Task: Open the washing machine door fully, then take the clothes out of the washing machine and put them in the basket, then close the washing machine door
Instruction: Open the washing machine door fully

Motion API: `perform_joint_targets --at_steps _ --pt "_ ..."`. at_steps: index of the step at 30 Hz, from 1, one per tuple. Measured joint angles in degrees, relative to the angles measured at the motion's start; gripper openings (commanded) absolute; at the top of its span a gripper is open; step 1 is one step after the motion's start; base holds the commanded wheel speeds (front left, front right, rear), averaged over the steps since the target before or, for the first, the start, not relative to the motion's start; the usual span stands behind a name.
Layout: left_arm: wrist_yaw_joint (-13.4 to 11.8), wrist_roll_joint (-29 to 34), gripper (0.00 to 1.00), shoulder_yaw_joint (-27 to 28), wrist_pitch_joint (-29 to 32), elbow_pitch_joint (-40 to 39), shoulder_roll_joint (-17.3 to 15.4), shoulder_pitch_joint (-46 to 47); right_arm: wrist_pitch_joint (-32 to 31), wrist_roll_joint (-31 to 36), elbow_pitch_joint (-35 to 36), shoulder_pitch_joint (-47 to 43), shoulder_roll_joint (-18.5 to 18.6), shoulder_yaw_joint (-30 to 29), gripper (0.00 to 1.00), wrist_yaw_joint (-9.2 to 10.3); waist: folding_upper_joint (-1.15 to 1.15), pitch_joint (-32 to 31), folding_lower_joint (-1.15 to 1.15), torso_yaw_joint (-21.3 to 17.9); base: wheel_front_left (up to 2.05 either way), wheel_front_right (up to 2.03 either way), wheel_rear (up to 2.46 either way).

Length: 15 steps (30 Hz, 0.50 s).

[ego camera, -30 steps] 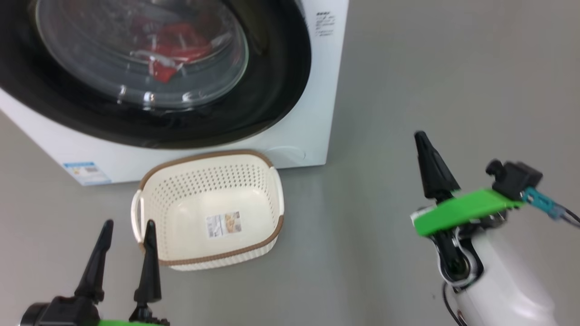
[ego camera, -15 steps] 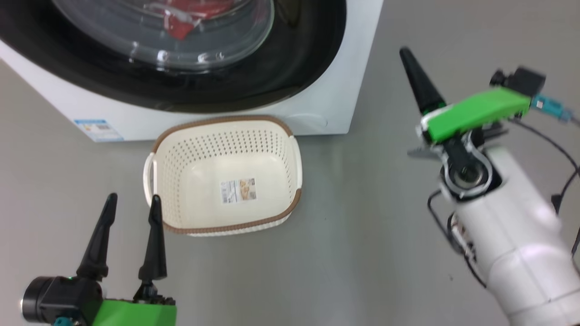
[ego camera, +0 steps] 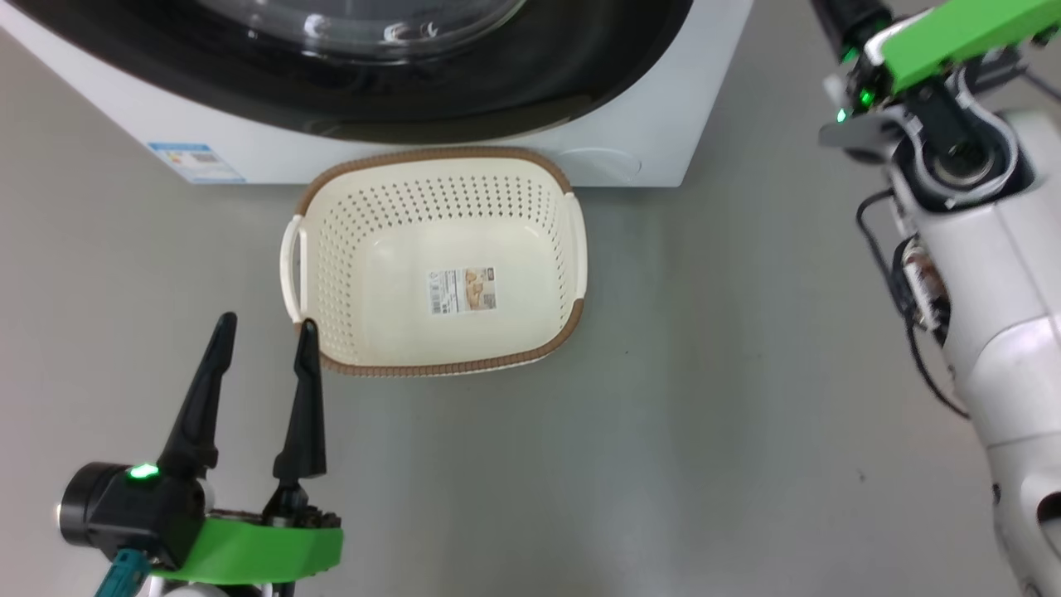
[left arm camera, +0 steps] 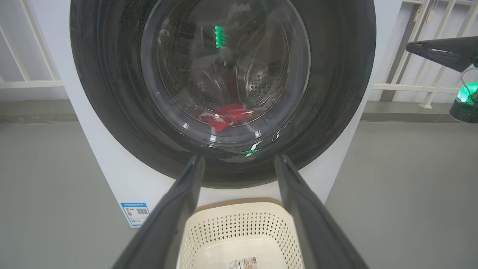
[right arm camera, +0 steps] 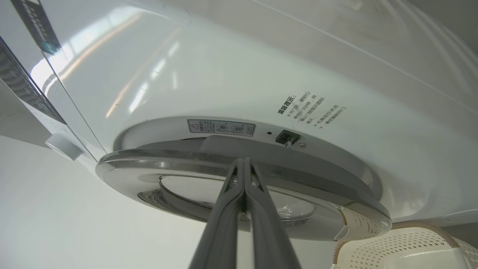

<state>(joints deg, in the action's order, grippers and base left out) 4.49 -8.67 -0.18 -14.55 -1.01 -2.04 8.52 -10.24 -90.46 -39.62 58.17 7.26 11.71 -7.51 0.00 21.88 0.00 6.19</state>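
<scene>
Left claw: spread, holding nothing, above grey floor at near-left corner of basket.
Right claw: pressed together, tips at rim of washing machine door.
Basket: on floor, just before washing machine.
Clothes: in drum, behind door glass.
White railing: behind the machine.

The shut washing machine door bars the drum; the basket stands just near of it; the floor to the right lies open.

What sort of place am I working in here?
Probably a laundry corner or test space: a white front-loading washing machine stands on bare grey floor, a cream basket before it, white railings behind.
</scene>
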Motion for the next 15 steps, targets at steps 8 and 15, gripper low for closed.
perform_joint_targets --at_steps 8,15 --pt "0.00 -0.52 1.00 -1.55 0.00 0.26 0.03 1.83 -4.87 -1.31 -3.66 6.81 1.67 -0.51 0.00 0.00 0.00 3.29 0.00 2.22 0.00 0.00 0.00" --pt "0.00 -0.52 1.00 -2.45 0.00 0.51 0.04 3.25 -8.59 -1.51 -7.55 12.34 2.75 -0.71 0.00 0.05 0.00 5.81 0.00 3.88 0.00 0.00 0.00"
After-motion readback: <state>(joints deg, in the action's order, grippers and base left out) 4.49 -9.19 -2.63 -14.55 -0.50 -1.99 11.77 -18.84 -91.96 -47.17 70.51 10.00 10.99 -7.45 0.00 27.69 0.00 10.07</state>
